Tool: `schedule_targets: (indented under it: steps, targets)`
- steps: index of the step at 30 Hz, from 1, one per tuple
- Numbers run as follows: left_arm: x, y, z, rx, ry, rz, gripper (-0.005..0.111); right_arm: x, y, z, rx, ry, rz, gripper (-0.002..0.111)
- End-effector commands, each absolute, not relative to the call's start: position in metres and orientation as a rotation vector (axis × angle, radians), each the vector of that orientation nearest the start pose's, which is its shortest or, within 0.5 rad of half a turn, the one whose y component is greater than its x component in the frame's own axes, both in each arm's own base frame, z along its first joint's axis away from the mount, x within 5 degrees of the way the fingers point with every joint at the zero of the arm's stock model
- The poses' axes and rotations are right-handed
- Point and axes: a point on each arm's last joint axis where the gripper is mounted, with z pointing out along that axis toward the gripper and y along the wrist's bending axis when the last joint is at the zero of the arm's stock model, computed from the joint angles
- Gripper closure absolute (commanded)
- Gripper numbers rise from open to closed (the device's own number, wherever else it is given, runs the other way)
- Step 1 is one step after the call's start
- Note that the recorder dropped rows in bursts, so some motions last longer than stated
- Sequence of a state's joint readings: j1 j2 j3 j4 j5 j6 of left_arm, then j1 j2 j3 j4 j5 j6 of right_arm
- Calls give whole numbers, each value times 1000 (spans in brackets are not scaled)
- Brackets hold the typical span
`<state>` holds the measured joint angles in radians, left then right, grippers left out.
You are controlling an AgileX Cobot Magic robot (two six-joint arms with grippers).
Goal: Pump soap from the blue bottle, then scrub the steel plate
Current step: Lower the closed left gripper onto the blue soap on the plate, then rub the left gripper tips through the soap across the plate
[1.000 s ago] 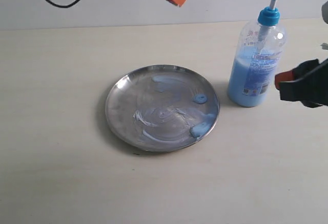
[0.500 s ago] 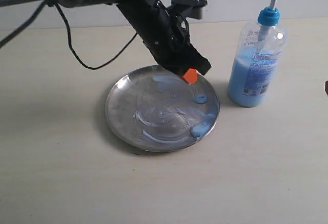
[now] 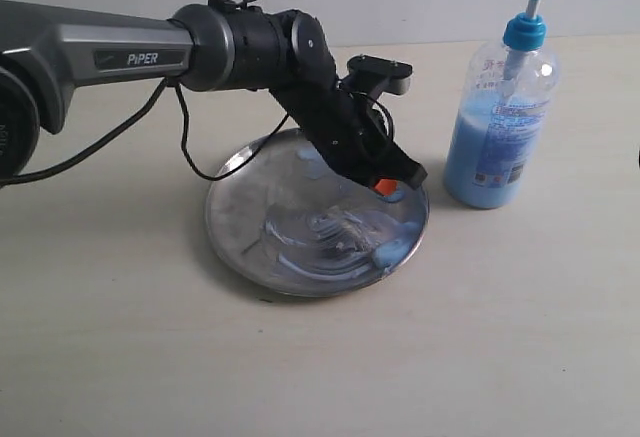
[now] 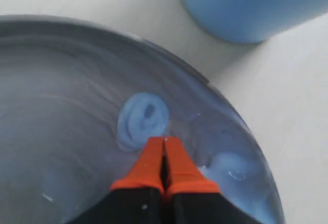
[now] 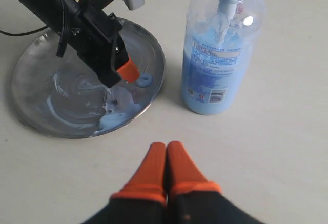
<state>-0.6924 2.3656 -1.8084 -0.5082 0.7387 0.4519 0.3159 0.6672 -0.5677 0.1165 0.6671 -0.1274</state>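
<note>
Soap blob on steel plate, just beside closed left hand.

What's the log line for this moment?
left pincer: shut, at soap blob on plate | right pincer: shut, clear of plate | bottle: upright

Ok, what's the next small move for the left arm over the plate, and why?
Probably press the shut left jaws into the coiled soap blob just ahead of their tips and sweep it toward the middle of the steel plate. Soap sits in blobs near the rim facing the blue bottle, with only thin smears across the center.
</note>
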Motion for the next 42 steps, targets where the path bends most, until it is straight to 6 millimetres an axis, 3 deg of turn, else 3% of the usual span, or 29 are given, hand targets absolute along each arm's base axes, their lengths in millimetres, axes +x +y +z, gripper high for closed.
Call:
schedule_targets:
  steps: [1, 8, 16, 28, 34, 42]
  targets:
    - [369, -349, 118, 979, 2511, -703, 107, 116, 45, 291, -422, 2192, 239, 108]
    - [372, -351, 104, 923, 2520, -713, 107, 116, 45, 292, -421, 2188, 239, 108]
    - [376, -352, 104, 884, 2488, -704, 107, 116, 45, 292, -420, 2185, 239, 108]
    - [374, -344, 99, 1046, 2513, -557, 107, 116, 46, 292, -408, 2188, 267, 108]
    - [369, -345, 105, 1120, 2560, -586, 107, 116, 47, 292, -405, 2186, 274, 108]
    - [371, -355, 117, 1030, 2536, -717, 107, 116, 47, 292, -405, 2186, 274, 108]
